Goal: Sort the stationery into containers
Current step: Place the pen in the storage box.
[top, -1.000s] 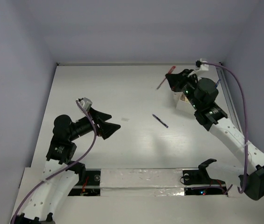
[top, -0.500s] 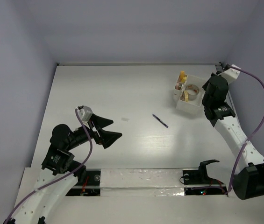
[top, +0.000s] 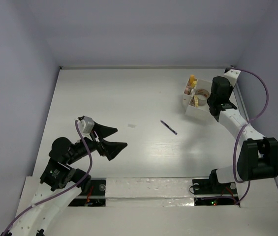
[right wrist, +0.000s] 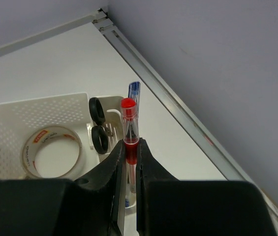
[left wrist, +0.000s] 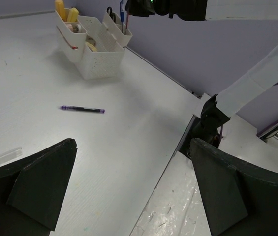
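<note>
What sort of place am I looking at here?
Likely a robot test booth: white table between plain lilac walls, left arm and right arm bolted at its edge.

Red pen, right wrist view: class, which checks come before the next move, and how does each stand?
1. Grip: right end effector shut on red pen: ok.
2. Pose: pen upright beside blue pen, over organizer: ok.
3. Depth: pen tip seated: cannot tell.
4. Neighbours: scissors, tape roll clear of pen: ok.
5. Other arm: left end effector open, away from organizer: ok.
6. Leftovers: dark pen lies on table: not ok.
</note>
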### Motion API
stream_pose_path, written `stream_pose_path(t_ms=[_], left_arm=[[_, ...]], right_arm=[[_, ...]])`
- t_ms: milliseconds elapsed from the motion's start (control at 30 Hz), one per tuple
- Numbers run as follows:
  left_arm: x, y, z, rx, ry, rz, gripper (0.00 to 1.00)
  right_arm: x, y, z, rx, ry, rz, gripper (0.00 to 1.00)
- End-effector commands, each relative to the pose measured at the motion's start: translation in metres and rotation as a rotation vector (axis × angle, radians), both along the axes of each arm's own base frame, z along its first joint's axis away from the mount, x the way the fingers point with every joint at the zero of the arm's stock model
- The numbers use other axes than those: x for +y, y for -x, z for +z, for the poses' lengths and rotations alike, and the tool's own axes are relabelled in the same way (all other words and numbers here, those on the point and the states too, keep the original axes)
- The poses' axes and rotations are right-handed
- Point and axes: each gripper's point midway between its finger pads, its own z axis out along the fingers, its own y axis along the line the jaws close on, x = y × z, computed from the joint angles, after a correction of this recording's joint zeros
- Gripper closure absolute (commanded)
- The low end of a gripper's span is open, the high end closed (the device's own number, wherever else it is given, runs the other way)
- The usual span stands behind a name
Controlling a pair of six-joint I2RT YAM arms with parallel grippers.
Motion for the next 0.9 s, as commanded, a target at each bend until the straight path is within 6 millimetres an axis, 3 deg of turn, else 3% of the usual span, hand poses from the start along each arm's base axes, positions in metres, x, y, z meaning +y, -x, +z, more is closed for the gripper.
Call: stream_pose_path(t_ms=[0,133,233,267,333,367,433,567,700,733,833,867], left_arm=[[0.003,0.004,0.023,-0.069,0.03,0.008,0.01],[0.002,0.002,0.021,-0.06,0.026,0.011,0.01],[0.002,0.001,0.02,-0.056,0.023,0.012,0.01],[0.002,0.001,0.02,-0.056,0.023,0.012,0.01],[0.002,0.001,0.02,-0.053,0.021,0.012,0.01],[0.002,0.0,0.02,-0.054,0.022,0.014,0.01],[0.002,0.0,0.02,-0.052,0.021,0.017,0.01],[0.002,-0.001,0.019,-0.048,0.021,0.018,0.01],[0.003,-0.004,0.018,-0.043,0.017,0.029,0.01],[0.004,-0.007,0.017,-0.039,0.015,0.041,0.01],[0.004,-0.012,0.014,-0.026,0.007,0.055,0.01],[0.005,-0.015,0.013,-0.022,0.005,0.067,0.01]], right_arm=[[-0.005,-0.009,0.025,-0.112,-0.007,-0.026,1.0],[0.005,-0.014,0.01,-0.1,-0.083,0.003,0.98],[0.006,-0.012,0.006,-0.082,-0.103,0.001,0.81],[0.005,-0.009,0.002,-0.063,-0.114,-0.013,0.68],[0.006,-0.006,0.008,-0.07,-0.127,-0.012,0.6],[0.008,-0.004,0.01,-0.073,-0.132,-0.003,0.46],[0.01,-0.001,0.018,-0.09,-0.14,0.014,0.36],[0.021,0.009,0.041,-0.099,-0.174,0.089,0.26],[0.051,0.014,0.045,-0.069,-0.272,0.249,0.29],[0.073,0.014,0.042,-0.045,-0.293,0.323,0.31],[0.131,0.019,0.02,0.062,-0.36,0.534,0.55],[0.166,0.026,0.008,0.132,-0.382,0.651,0.7]])
